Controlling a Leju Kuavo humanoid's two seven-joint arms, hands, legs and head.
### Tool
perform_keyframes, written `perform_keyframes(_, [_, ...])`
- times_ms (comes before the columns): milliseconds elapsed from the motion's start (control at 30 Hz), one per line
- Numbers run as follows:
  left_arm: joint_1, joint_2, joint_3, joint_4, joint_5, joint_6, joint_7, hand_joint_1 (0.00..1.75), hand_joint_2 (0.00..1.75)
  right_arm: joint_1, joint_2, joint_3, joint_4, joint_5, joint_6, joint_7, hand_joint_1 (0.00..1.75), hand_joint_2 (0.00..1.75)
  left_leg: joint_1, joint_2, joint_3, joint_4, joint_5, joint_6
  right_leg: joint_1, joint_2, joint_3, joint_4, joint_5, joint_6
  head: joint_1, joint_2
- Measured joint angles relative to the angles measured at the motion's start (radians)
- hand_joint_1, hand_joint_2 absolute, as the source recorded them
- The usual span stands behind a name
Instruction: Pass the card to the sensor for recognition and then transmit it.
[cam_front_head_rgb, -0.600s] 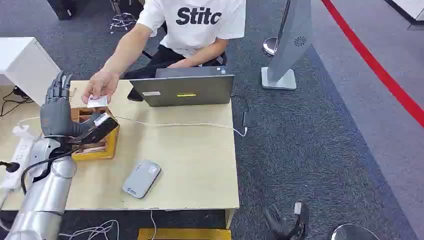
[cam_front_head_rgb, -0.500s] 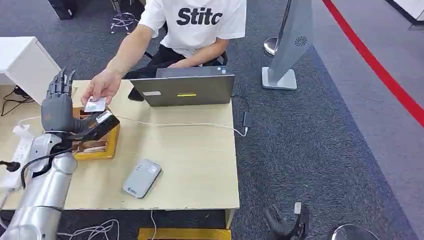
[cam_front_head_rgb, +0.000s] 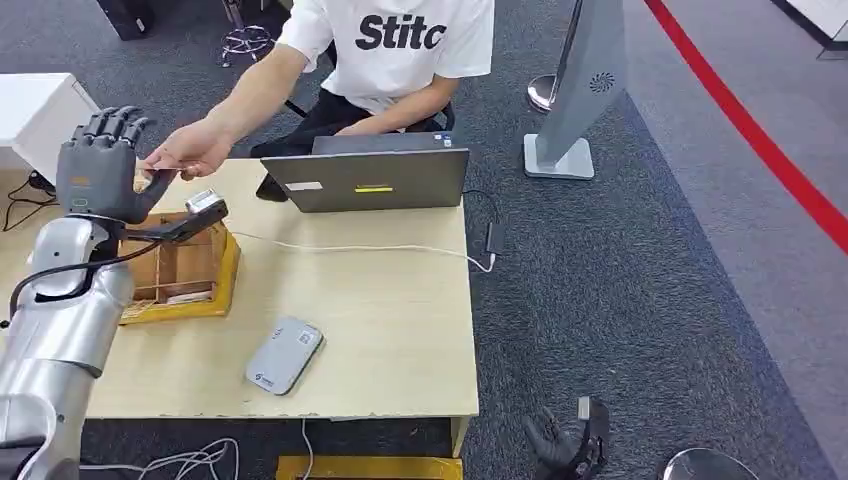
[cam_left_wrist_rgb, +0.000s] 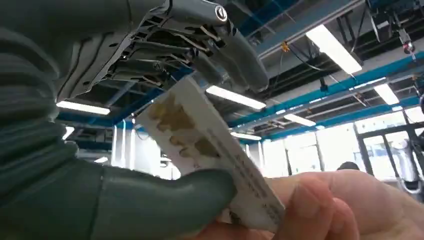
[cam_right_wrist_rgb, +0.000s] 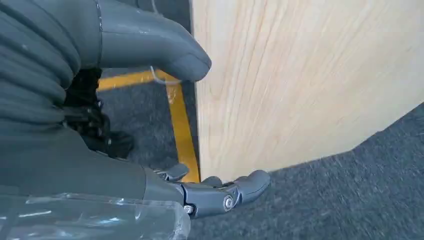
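Note:
My left hand (cam_front_head_rgb: 100, 165) is raised above the table's far left corner, fingers pointing up. In the left wrist view a white card (cam_left_wrist_rgb: 210, 150) with gold marks sits between my thumb (cam_left_wrist_rgb: 150, 205) and the fingers (cam_left_wrist_rgb: 220, 50). A person's hand (cam_front_head_rgb: 190, 150) reaches over from behind the table, and their fingers (cam_left_wrist_rgb: 325, 200) hold the same card. The grey sensor (cam_front_head_rgb: 283, 357) lies flat near the table's front edge, well away from my hand. My right hand (cam_front_head_rgb: 565, 445) hangs beside the table, holding nothing, fingers (cam_right_wrist_rgb: 225, 192) loosely apart.
A yellow wooden tray (cam_front_head_rgb: 228, 275) with compartments sits below my left hand. A grey laptop (cam_front_head_rgb: 365, 180) stands at the back of the table (cam_front_head_rgb: 380, 300), with a white cable (cam_front_head_rgb: 350, 248) in front of it. A white box (cam_front_head_rgb: 40, 110) stands at the far left.
My left hand has risen from beside the tray and turned. The person's hand has carried the card up and back to it, and the card now lies between my thumb and fingers.

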Motion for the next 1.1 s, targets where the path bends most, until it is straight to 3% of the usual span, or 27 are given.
perform_keyframes(233, [-0.038, 0.036, -0.008, 0.055, -0.065, 0.114, 0.019, 1.75, 1.75, -0.002, 0.000, 0.027, 0.003, 0.061, -0.083, -0.032, 0.00, 1.75, 0.000, 0.000, 0.000, 0.000, 0.000, 0.000, 0.000, 0.000, 0.000, 0.000, 0.000, 0.000, 0.000, 0.000])
perform_keyframes(567, [-0.040, 0.048, -0.008, 0.079, -0.063, 0.127, 0.017, 1.75, 1.75, -0.002, 0.001, 0.030, 0.003, 0.063, -0.080, -0.036, 0.00, 1.75, 0.000, 0.000, -0.001, 0.000, 0.001, 0.001, 0.000, -0.001, 0.000, 0.000, 0.001, 0.000, 0.000, 0.000])
perform_keyframes(667, [-0.009, 0.047, -0.008, 0.069, -0.039, 0.164, -0.019, 1.75, 1.75, -0.001, 0.001, 0.030, 0.003, 0.064, -0.090, -0.046, 0.00, 1.75, 0.000, 0.000, -0.001, 0.000, 0.001, 0.001, 0.000, -0.001, 0.000, 0.000, 0.002, 0.000, 0.000, 0.000])
perform_keyframes(733, [0.075, 0.041, -0.007, -0.008, -0.009, 0.175, -0.067, 1.75, 1.75, 0.001, 0.003, 0.030, 0.003, 0.057, -0.099, -0.059, 0.00, 1.75, -0.001, 0.001, 0.001, 0.000, 0.001, 0.001, -0.001, 0.001, 0.000, 0.000, 0.001, 0.000, 0.000, 0.000])
perform_keyframes(867, [0.355, -0.046, 0.019, -0.270, 0.010, 0.182, -0.186, 1.75, 1.75, 0.025, 0.003, 0.026, 0.003, 0.035, -0.101, -0.087, 0.00, 1.75, -0.002, 0.001, 0.000, 0.000, -0.002, 0.003, -0.002, 0.001, 0.000, 0.000, -0.002, 0.003, -0.001, 0.000])
perform_keyframes(1000, [0.508, -0.100, 0.029, -0.411, 0.000, 0.183, -0.196, 1.75, 1.75, 0.037, 0.003, 0.024, 0.003, 0.030, -0.101, -0.094, 0.00, 1.75, -0.002, 0.003, -0.002, 0.000, -0.005, 0.004, -0.002, 0.003, -0.003, -0.001, -0.002, 0.003, 0.003, 0.000])
perform_keyframes(1100, [0.620, -0.148, 0.032, -0.497, -0.005, 0.185, -0.240, 1.75, 1.75, 0.047, 0.002, 0.018, 0.003, 0.022, -0.103, -0.105, 0.00, 1.75, -0.002, 0.002, -0.001, 0.000, -0.006, 0.004, -0.003, 0.001, -0.001, -0.001, -0.003, 0.005, 0.002, 0.000])
